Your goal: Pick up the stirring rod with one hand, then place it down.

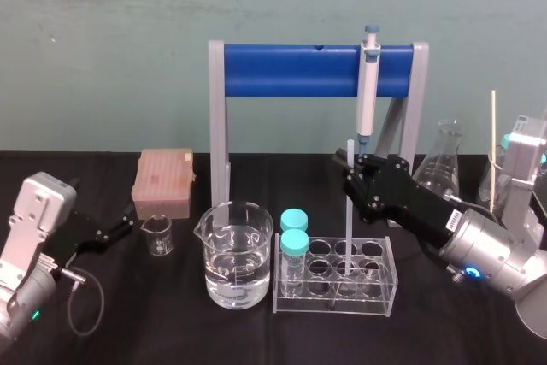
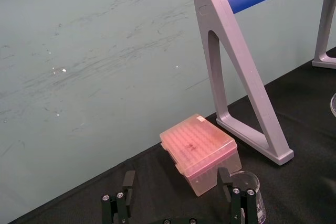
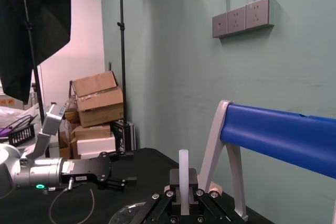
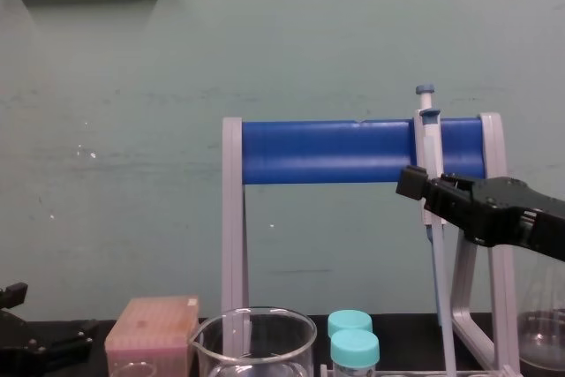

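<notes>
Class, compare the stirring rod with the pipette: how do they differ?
The stirring rod is translucent white; the pipette is grey with blue ends. The rod is over the tube rack, gripped by the right claw; the pipette hangs from the blue stand. Both are slim and upright.

The right arm [image 1: 479, 250] reaches in from the right, forearm angled up and inward. The right gripper [image 1: 354, 164] has its black fingers clamped on the stirring rod [image 1: 349, 228], which stands upright. The left arm [image 1: 30, 245] sits low at the left, and the left gripper [image 1: 126, 221] points inward with its fingers spread apart.
</notes>
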You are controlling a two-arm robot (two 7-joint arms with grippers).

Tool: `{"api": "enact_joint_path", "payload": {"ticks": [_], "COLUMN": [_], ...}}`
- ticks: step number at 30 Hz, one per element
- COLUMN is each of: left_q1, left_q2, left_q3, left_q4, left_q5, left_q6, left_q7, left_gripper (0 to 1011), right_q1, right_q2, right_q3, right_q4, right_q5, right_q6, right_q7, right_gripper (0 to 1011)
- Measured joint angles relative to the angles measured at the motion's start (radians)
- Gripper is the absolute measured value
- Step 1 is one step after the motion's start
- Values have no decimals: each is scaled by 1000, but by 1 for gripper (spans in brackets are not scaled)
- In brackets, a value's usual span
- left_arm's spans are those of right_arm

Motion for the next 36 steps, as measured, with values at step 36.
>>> {"api": "enact_joint_path", "payload": {"ticks": [36], "left_q1": [0], "left_q2": [0], "left_q3": [0], "left_q4": [0], "left_q5": [0], "left_q6": [0], "left_q7": [0], "left_gripper": [1000], "right_q1": [42], "right_q2": [-18], "right_q3": [-74], "right_q4": [128], "right_q5": [-40], "right_q6": [-36], "right_q7": [-37], "right_gripper": [70]}}
